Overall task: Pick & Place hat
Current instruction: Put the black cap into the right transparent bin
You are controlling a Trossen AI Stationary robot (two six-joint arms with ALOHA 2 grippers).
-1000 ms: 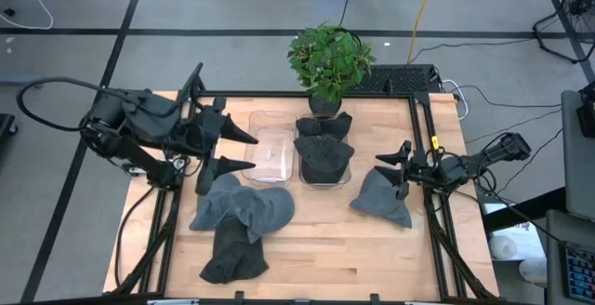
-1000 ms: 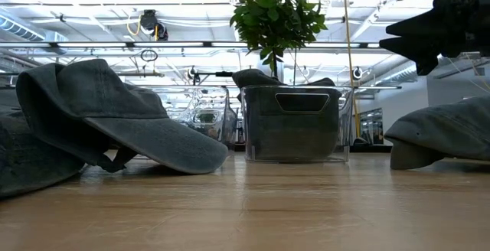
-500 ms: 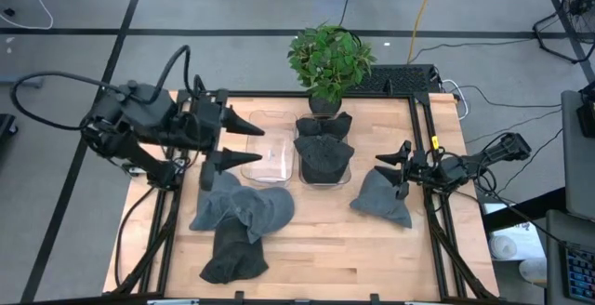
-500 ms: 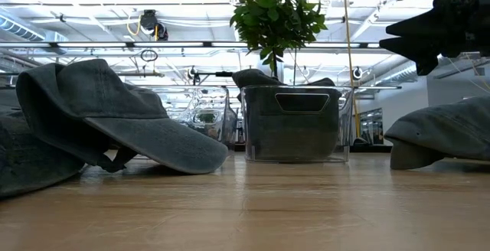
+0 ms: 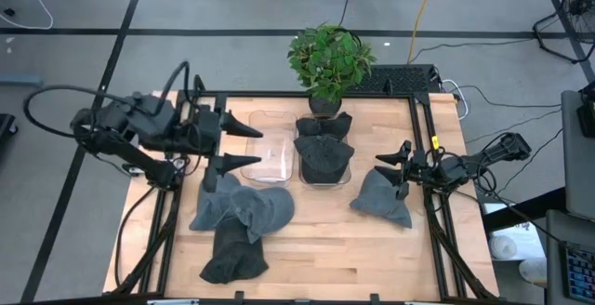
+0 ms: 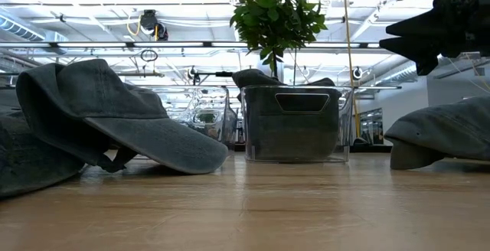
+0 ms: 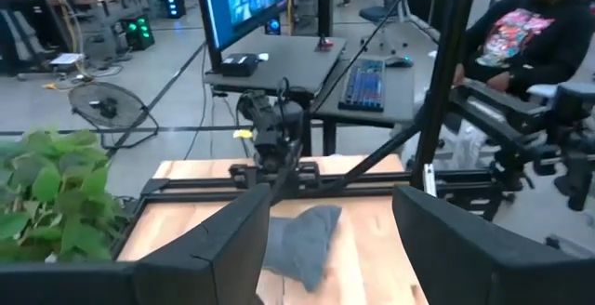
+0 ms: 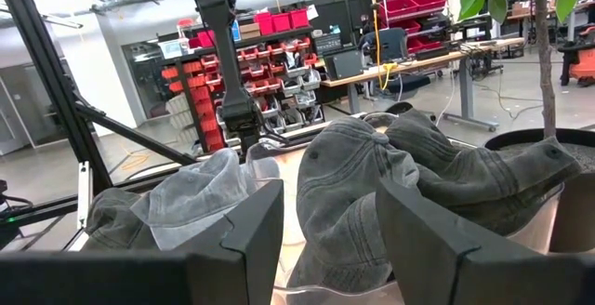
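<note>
left tool raised over the back-left part of the surface, fingers spread and holding nothing, tips aimed toward the empty clear bin. well below and toward the front edge from those tips: a heap of three grey hats, the topmost one lying with its brim toward the middle of the surface. so a long drop down and back toward the front for this arm, by far the nearer one to that heap.

right tool parked low at the right side, fingers parted, nothing between them, hovering just over the back edge of a lone hat; long axis of that hat running from the tool toward the front edge. nearer arm for that one: the right.

second clear bin already stuffed with hats, beside the potted plant.
</note>
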